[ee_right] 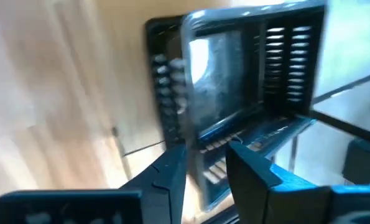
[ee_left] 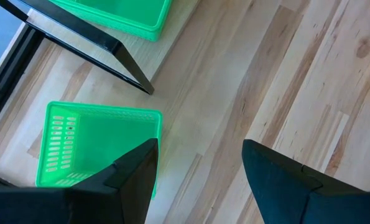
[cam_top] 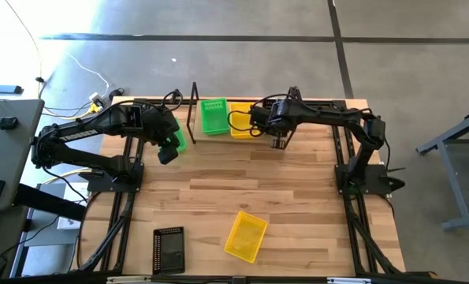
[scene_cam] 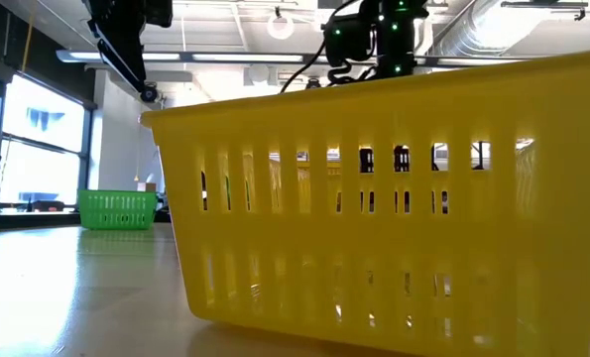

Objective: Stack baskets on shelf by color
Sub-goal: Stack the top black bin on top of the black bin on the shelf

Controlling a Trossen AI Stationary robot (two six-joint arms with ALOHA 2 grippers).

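The shelf [cam_top: 193,106] stands at the table's far edge with a green basket [cam_top: 214,116] and a yellow basket [cam_top: 240,122] on it. My right gripper [cam_top: 280,142] points down at the shelf's right part. In its wrist view, two nested black baskets [ee_right: 234,87] lie before the gripper [ee_right: 206,177]. My left gripper [cam_top: 169,151] hangs open above the table beside another green basket [cam_top: 177,140] [ee_left: 97,146], which rests on its base left of the shelf. A yellow basket [cam_top: 246,235] and a black basket [cam_top: 169,248] lie near the table's near edge. My right gripper comes from above, pointing down, with a wall of the upper black basket [ee_right: 204,163] between its two nearly closed fingers [ee_right: 166,177]. That basket sits nested in the lower black one. The picture is blurred, so which wall it is cannot be told.
The shelf's black rod frame [ee_left: 79,37] stands between my left gripper and the green basket on the shelf [ee_left: 122,12]. The near yellow basket [scene_cam: 394,198] fills the low view, with a green basket [scene_cam: 116,208] far behind. Bare slatted wood lies mid-table [cam_top: 250,173].
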